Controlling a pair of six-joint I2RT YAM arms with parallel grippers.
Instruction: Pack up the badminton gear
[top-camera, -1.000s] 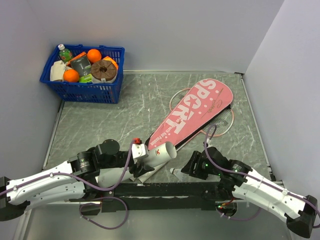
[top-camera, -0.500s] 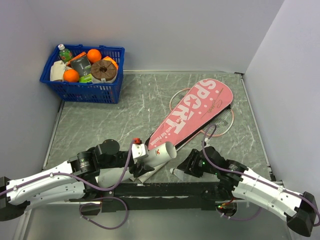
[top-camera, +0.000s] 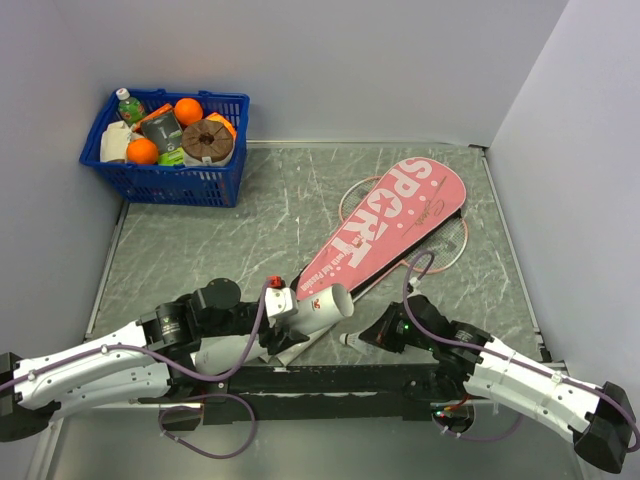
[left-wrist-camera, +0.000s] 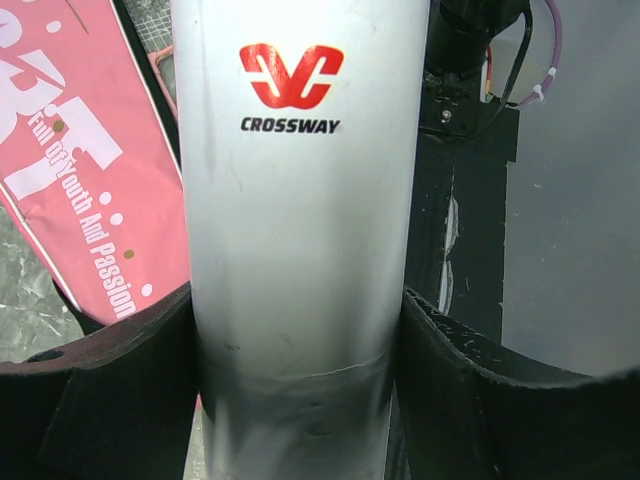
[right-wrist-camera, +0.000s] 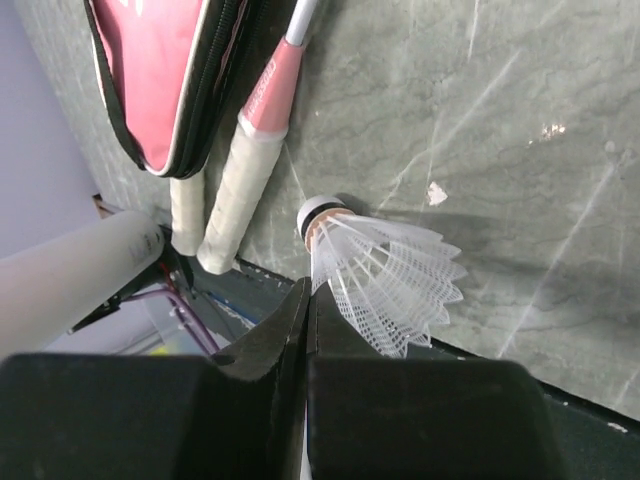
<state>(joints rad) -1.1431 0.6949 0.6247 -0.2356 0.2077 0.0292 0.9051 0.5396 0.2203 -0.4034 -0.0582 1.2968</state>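
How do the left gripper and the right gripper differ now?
The left gripper stands wide around the white CROSSWAY tube; the right gripper is shut tight. The left gripper clearly holds its tube; the right gripper only meets the skirt edge of a shuttlecock lying on the table, a grip unclear. Both are black.

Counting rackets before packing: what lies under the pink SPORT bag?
Racket heads poke out on both sides of the pink bag; whitish handles show at its narrow end. The rest is mostly hidden.
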